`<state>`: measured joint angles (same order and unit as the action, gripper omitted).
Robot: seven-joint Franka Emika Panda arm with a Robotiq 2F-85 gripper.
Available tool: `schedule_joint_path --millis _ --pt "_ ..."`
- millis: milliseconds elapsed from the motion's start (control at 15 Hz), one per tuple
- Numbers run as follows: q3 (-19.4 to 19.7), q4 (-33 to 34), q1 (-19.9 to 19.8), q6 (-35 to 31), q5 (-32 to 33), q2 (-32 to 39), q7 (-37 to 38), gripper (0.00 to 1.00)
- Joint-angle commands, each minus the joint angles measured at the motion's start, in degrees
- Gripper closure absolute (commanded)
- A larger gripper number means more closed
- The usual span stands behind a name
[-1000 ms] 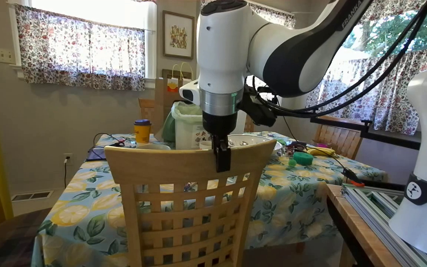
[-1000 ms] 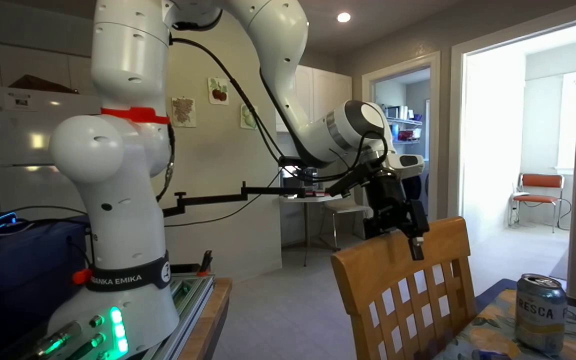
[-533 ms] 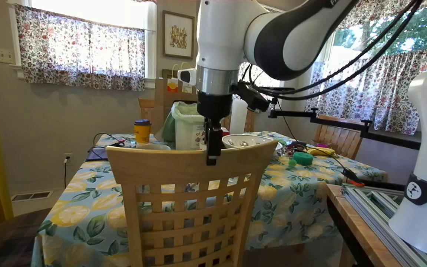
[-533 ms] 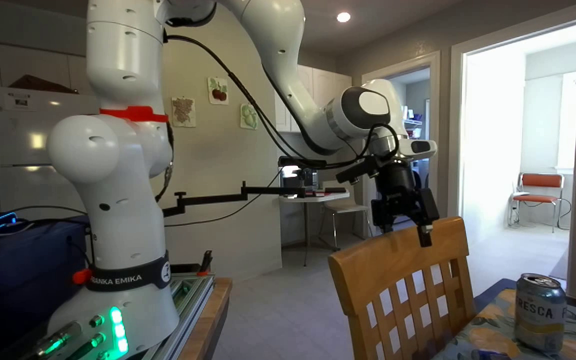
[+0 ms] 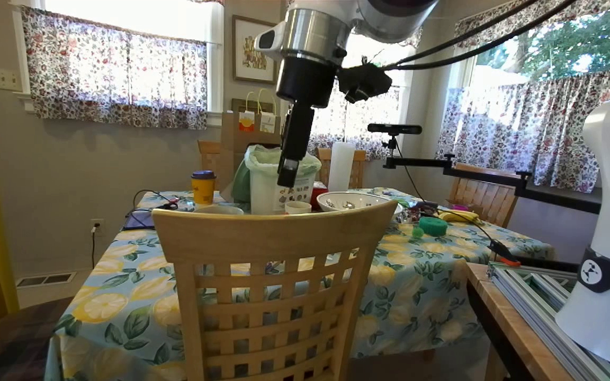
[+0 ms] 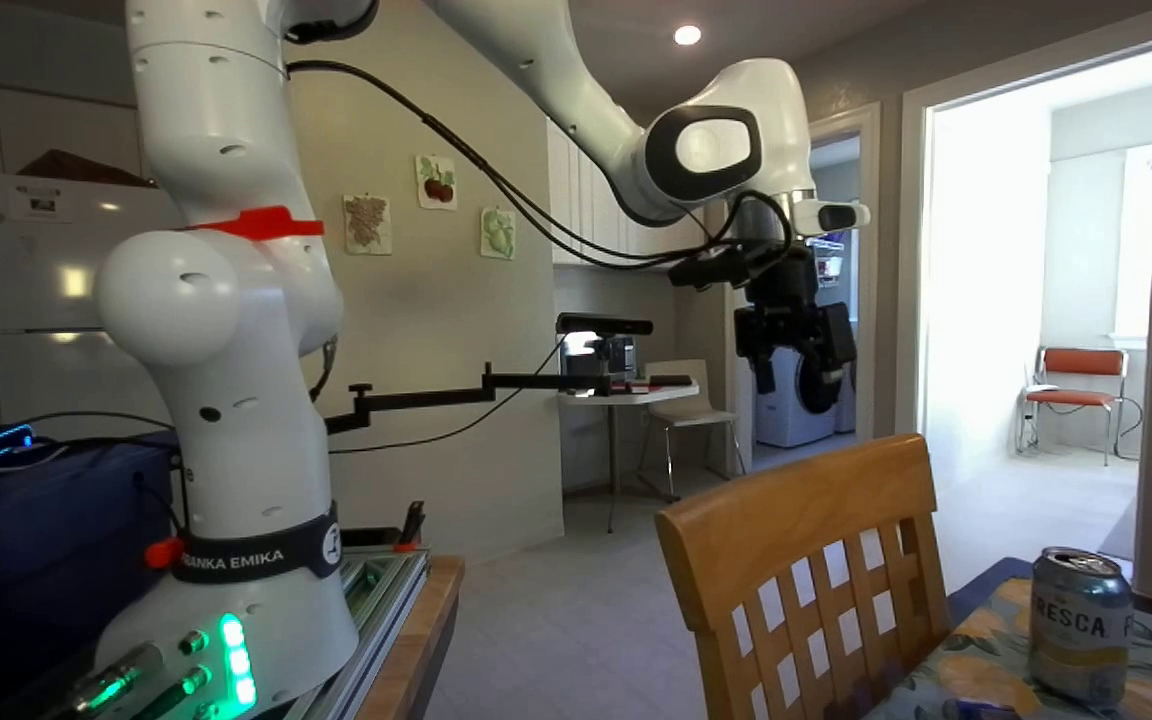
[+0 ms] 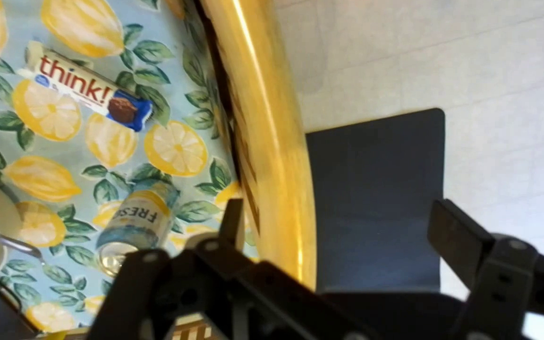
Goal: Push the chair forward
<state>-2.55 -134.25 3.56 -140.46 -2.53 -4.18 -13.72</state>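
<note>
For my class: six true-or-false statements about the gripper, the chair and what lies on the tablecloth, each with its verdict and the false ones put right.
1. The gripper is open. True.
2. The chair has an open lattice back. True.
3. The gripper is clamped onto the chair. False: it hangs above the chair, not touching it.
4. A Fresca can and a think! bar are on the tablecloth. True.
5. The tablecloth is plain red. False: it is light blue with lemons and leaves.
6. The Fresca can lies on its side. False: it stands upright.
</note>
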Motion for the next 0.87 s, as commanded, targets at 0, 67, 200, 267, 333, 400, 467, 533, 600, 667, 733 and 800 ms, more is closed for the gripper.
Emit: schedule_joint_path --millis 0,67,200,267,333,400,467,533,600,667,733,800 --pt "0.3 0.0 1.7 3.5 -9.1 -3.0 -7.2 0.0" --pt "0.4 -0.3 2.0 4.0 -10.0 -3.8 -7.3 0.0" --pt "0.0 0.1 1.8 3.1 -7.7 -2.6 -4.3 0.0" --pt "0.1 0.1 1.9 3.8 -8.1 -3.0 -4.3 0.0" --pt "0.1 0.1 1.9 4.2 -8.2 -3.2 -4.3 0.0" --pt "0.1 0.1 1.9 4.3 -8.2 -3.4 -4.3 0.0" --pt "0.1 0.1 1.9 4.3 -8.2 -3.4 -4.3 0.0" --pt "0.1 0.1 1.9 4.3 -8.3 -3.4 -4.3 0.0" --pt "0.1 0.1 1.9 4.3 -8.3 -3.4 -4.3 0.0" --pt "0.1 0.1 1.9 4.3 -8.3 -3.4 -4.3 0.0" --pt "0.1 0.1 1.9 4.3 -8.3 -3.4 -4.3 0.0" --pt "0.1 0.1 1.9 4.3 -8.3 -3.4 -4.3 0.0"
